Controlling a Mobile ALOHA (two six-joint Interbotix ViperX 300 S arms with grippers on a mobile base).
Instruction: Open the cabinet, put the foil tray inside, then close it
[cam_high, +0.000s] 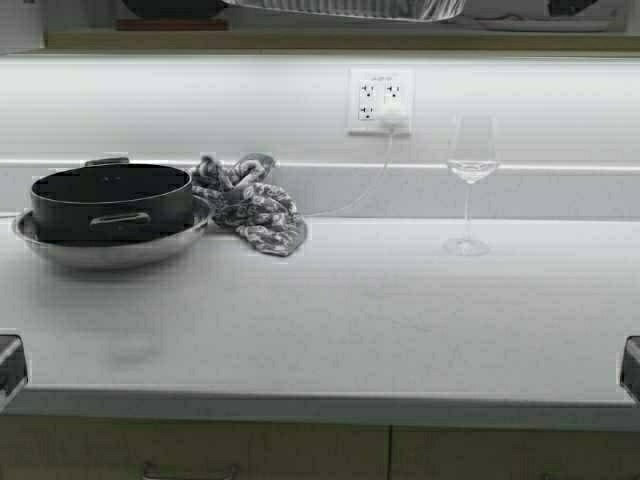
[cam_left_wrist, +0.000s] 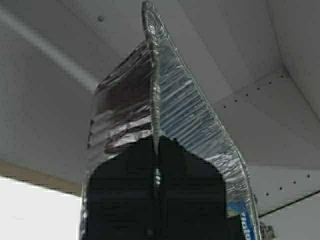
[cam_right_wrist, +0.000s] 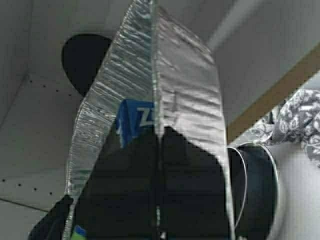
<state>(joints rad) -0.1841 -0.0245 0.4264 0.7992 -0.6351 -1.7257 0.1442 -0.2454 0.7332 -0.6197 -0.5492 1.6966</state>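
Observation:
The foil tray (cam_high: 340, 8) shows at the top edge of the high view, its underside just above the cabinet's wooden shelf edge (cam_high: 300, 40). Both arms are raised out of that view. My left gripper (cam_left_wrist: 156, 142) is shut on the rolled rim of the tray (cam_left_wrist: 185, 115) at one end. My right gripper (cam_right_wrist: 158, 132) is shut on the rim of the tray (cam_right_wrist: 185, 100) at the other end. The cabinet's white inner walls with rows of pin holes (cam_left_wrist: 260, 100) (cam_right_wrist: 30, 125) lie around the tray. The cabinet doors are out of view.
On the white counter (cam_high: 350, 320) stand a black pot in a steel bowl (cam_high: 110, 210), a patterned cloth (cam_high: 250, 205) and a wine glass (cam_high: 470, 170). A plugged wall outlet (cam_high: 380, 100) is behind. A blue packet (cam_right_wrist: 135, 117) shows by the tray.

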